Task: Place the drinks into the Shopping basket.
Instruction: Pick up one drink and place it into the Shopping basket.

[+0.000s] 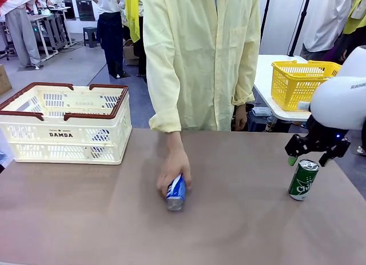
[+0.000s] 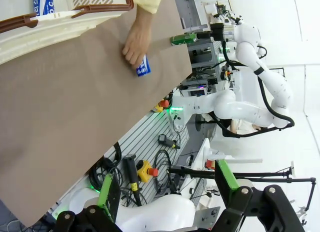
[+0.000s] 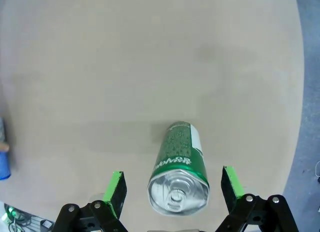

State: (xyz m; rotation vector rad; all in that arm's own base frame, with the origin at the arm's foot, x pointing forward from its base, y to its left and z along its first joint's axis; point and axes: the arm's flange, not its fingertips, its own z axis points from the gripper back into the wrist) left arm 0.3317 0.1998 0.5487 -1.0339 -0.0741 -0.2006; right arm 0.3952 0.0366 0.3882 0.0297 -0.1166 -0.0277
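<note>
Right gripper (image 1: 309,158): your jaws wide, empty, poised over upright green can (image 1: 303,180), likely for pick | left gripper (image 2: 167,188): spread, empty | person's hand (image 1: 173,168) covers lying blue can (image 1: 176,193), probably placing it | Shopping basket (image 1: 91,113) well apart.

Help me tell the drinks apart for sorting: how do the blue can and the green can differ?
The blue can lies on its side mid-table; the green can stands upright at the robot's right. A person's hand rests on the blue can; the green can is untouched, below the open right gripper. Both are slim cans, not yet in the basket.
</note>
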